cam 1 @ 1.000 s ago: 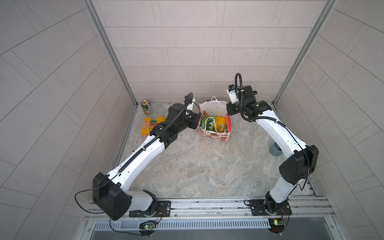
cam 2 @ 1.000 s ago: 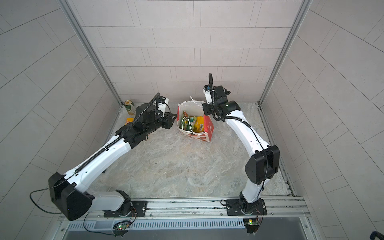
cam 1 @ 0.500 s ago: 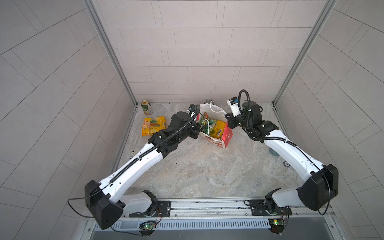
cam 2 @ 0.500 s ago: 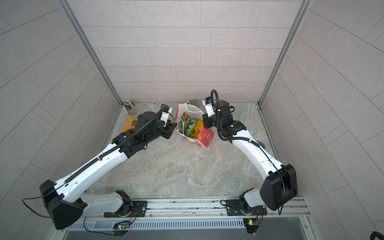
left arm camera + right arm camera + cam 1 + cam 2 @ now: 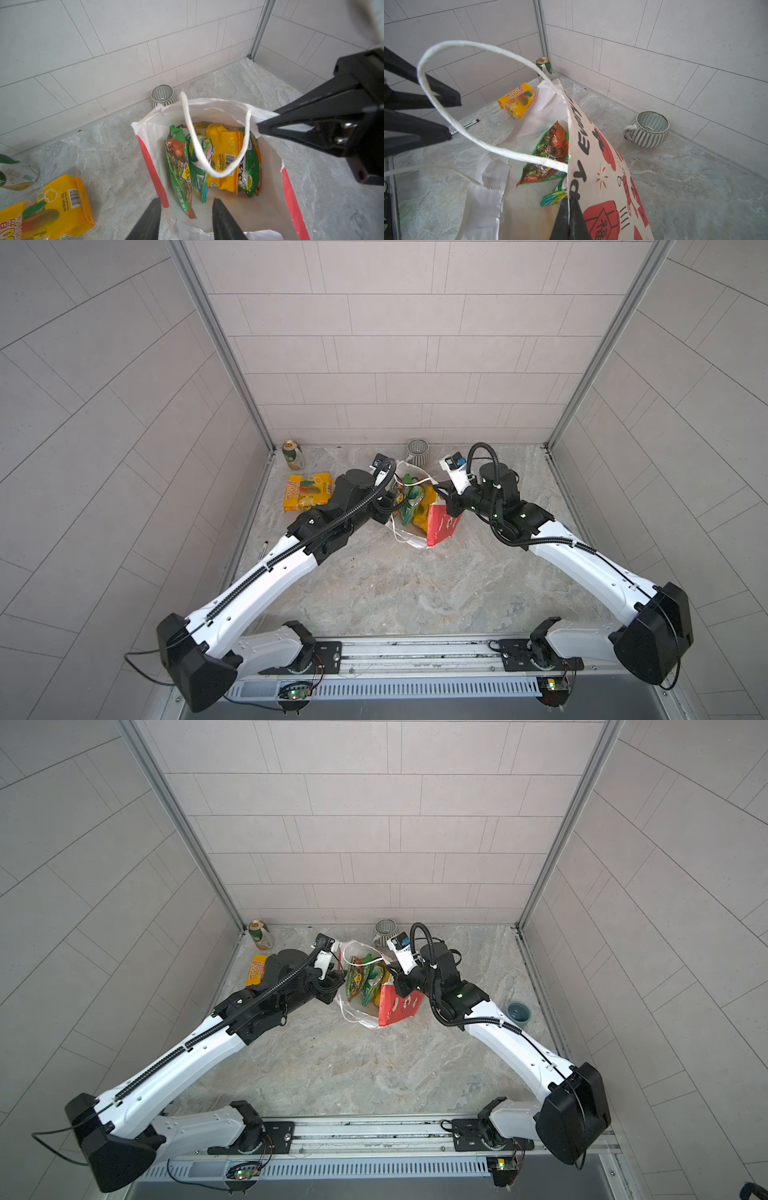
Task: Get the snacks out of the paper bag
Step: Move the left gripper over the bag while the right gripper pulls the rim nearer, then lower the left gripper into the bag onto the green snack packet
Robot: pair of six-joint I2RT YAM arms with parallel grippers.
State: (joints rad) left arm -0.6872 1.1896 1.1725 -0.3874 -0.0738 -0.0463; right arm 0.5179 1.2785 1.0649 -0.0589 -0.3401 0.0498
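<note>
On the near left of the table (image 5: 395,593), close to the wall, a pen (image 5: 263,549) lies alone. A little farther, on the right side, a small grey-blue cup (image 5: 518,1014) stands upright.

Around the middle stands the paper bag (image 5: 442,526), its mouth open upward, and both arms meet at it. The right gripper (image 5: 568,202) reaches in from the right, and its jaws are pressed together on the top edge of the bag's printed wall. The left gripper (image 5: 185,200) is at the left edge of the mouth, with jaws about half apart and nothing held between them.

At least four of the snacks are inside the bag, standing on edge side by side: a green packet with chips (image 5: 178,166), a smaller green packet (image 5: 200,172), a yellow-orange packet (image 5: 224,153) and a green FOX'S packet (image 5: 250,166). A white cord handle (image 5: 218,175) hangs down over them.

Left of the bag, a second yellow-orange packet (image 5: 307,491) lies flat on the table.

Farther back, a drink can (image 5: 292,454) stands upright near the far left corner. A ribbed mug (image 5: 417,450) sits by the far wall, just behind the bag.
</note>
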